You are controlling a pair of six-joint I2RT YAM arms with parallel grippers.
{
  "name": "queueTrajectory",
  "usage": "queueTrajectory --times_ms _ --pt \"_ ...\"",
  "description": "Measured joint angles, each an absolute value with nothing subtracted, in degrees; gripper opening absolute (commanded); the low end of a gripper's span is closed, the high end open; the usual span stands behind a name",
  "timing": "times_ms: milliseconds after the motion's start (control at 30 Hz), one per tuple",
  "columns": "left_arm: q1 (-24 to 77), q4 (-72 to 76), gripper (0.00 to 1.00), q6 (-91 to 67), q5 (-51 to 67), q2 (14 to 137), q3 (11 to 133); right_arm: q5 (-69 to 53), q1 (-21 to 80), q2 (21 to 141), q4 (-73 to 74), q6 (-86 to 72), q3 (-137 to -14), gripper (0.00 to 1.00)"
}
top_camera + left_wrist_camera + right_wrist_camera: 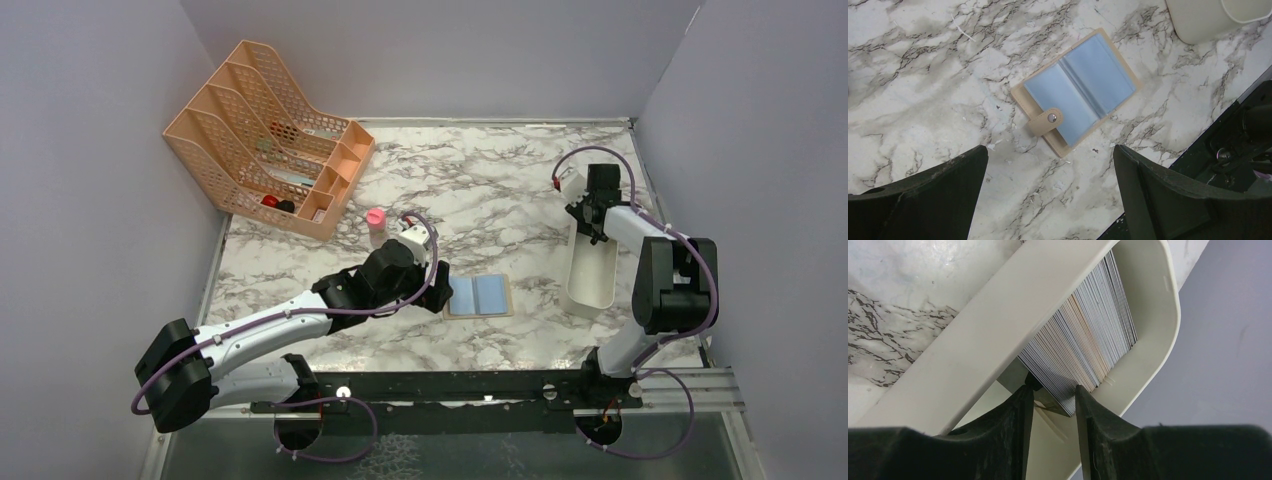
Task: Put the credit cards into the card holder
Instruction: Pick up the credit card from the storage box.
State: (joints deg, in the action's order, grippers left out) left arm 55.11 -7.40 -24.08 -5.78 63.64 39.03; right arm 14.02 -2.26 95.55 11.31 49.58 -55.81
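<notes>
Cards: the credit cards (1083,335) stand on edge, packed face to face in a dense stack. They fill the far end of the white tray (973,340), on the right side of the bench (500,200).
Handling: each card looks thin, stiff, light and slick. Packed this tightly, neighbours will probably cling and lift together. The best hold is on the exposed upper edge at the open end of the stack, with the pads on the two faces.
Right tool: the right tool (1053,397) reaches down into the tray, jaws drawn narrow, apparently closing on the end cards. I cannot tell how many.
Holder: the card holder (1078,92) lies open, blue sleeves up, at the near middle of the bench, well left of the tray. It looks soft and light, so it may slide when a card is pushed in.
Left tool: the left tool (1049,150) hovers spread wide and empty, just left of the holder.
</notes>
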Motion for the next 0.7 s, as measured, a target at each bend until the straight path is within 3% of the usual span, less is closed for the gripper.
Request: queueTrajectory --times_ms 700 --pt "55.1 -7.4 0.99 -23.9 -5.7 63.6 39.0 14.1 -2.2 95.0 10.5 49.6 -55.6 0.32"
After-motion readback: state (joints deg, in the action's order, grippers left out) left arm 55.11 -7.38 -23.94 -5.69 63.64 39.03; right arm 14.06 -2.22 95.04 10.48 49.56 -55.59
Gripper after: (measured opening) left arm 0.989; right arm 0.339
